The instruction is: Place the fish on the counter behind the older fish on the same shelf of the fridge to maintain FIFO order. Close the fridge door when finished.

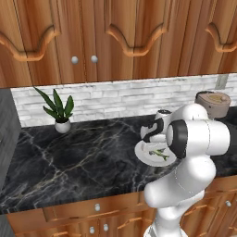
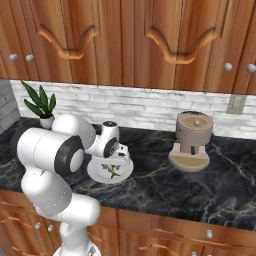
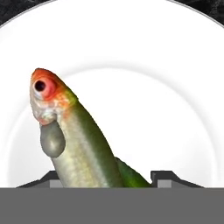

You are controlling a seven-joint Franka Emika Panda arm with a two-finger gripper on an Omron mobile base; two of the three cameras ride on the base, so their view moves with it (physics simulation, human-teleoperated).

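Observation:
The fish (image 3: 83,140), with a grey-green back, pale belly and orange head, lies on a white plate (image 1: 141,156) on the black marble counter (image 1: 69,157). In the base views the fish (image 1: 159,153) (image 2: 112,171) is small at the plate's middle. My gripper (image 3: 108,177) is low over the plate, open, with a fingertip on either side of the fish's body. From the base cameras the gripper (image 1: 156,144) (image 2: 118,161) hangs under the white hand, right above the plate (image 2: 95,175). The fridge shelf is out of view.
A potted plant (image 1: 59,111) (image 2: 42,105) stands at the back left by the brick backsplash. A round brown appliance (image 2: 192,137) (image 1: 213,104) sits to the right of the plate. A grey panel (image 1: 7,134) borders the counter's left end. Wooden wall cabinets hang above.

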